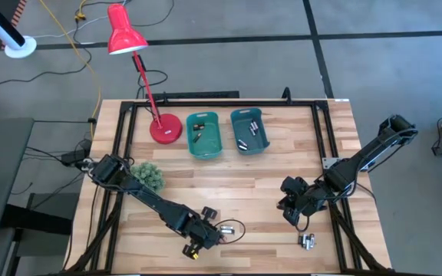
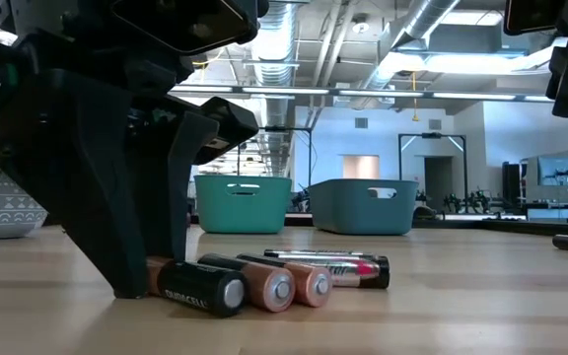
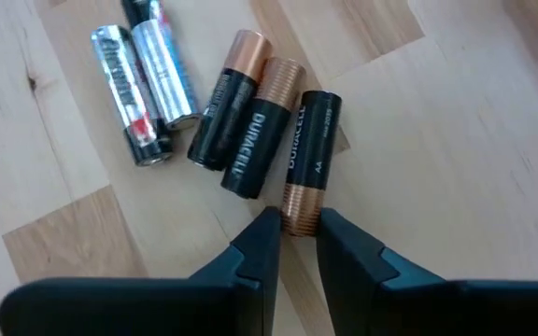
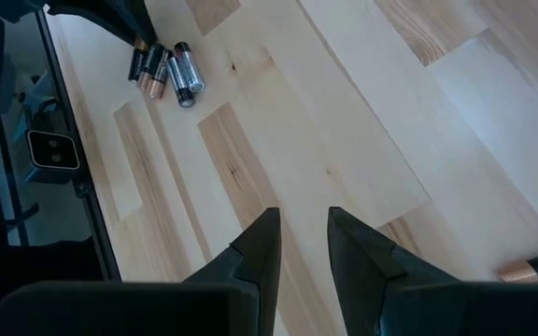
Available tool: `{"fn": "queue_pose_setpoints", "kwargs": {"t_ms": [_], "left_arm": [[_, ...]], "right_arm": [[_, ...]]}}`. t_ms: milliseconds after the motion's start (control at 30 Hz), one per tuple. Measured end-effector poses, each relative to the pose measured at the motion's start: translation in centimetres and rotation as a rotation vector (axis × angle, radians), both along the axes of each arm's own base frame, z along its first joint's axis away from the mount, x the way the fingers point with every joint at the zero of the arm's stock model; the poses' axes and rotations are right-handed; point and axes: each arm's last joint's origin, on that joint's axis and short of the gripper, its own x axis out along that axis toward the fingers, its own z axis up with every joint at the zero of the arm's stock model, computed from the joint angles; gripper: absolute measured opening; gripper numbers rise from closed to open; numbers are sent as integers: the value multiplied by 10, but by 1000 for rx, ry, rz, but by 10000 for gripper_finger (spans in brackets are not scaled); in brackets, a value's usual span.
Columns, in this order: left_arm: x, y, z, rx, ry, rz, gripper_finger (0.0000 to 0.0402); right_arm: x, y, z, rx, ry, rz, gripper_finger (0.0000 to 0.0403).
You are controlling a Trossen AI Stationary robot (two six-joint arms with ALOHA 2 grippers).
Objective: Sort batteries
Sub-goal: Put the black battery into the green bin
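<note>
Now left pincer (image 3: 295, 235) on battery (image 3: 308, 159)

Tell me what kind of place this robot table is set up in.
Probably a robotics lab or workshop in an industrial-style hall. Bare ceiling ducts run overhead, the wooden table stands on a concrete floor, and a black metal frame and other equipment stand in the open room behind.

We are looking at a light wooden table (image 1: 229, 184) filling the centre of the high view. Lying on it are two teal bins (image 1: 203, 135) at upper centre, a red lamp (image 1: 165, 128) left of them, a green spiky plant (image 1: 149, 175) at left, a cluster of batteries (image 3: 241, 112) at lower centre, and more batteries (image 1: 308, 241) at lower right.
</note>
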Motion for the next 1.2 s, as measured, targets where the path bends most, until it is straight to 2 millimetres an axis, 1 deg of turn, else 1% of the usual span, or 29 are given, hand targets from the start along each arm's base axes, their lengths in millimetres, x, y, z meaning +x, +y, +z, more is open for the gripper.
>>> {"fn": "queue_pose_setpoints", "kwargs": {"t_ms": [267,367,600,767,833,933,1067,1200], "left_arm": [[-3,1,-1,7,35,-8,58],[-5,3,3,18,57,-7,58],[-17,15,19,80,125,1,58],[-25,31,35,114,171,9,57],[-25,42,42,124,163,21,57],[-24,64,53,130,136,53,57],[-28,105,67,137,108,125,57],[-38,149,85,155,45,220,57]], "right_arm": [[0,0,0,0,0,0,108],[0,0,0,0,0,0,108],[0,0,0,-4,-5,-7,108],[1,-1,0,-18,-16,-20,108],[1,-1,0,-17,-19,-23,108],[3,-2,1,-11,-27,-30,108],[6,-3,2,4,-47,-44,108],[8,-7,3,9,-52,-69,108]]}}
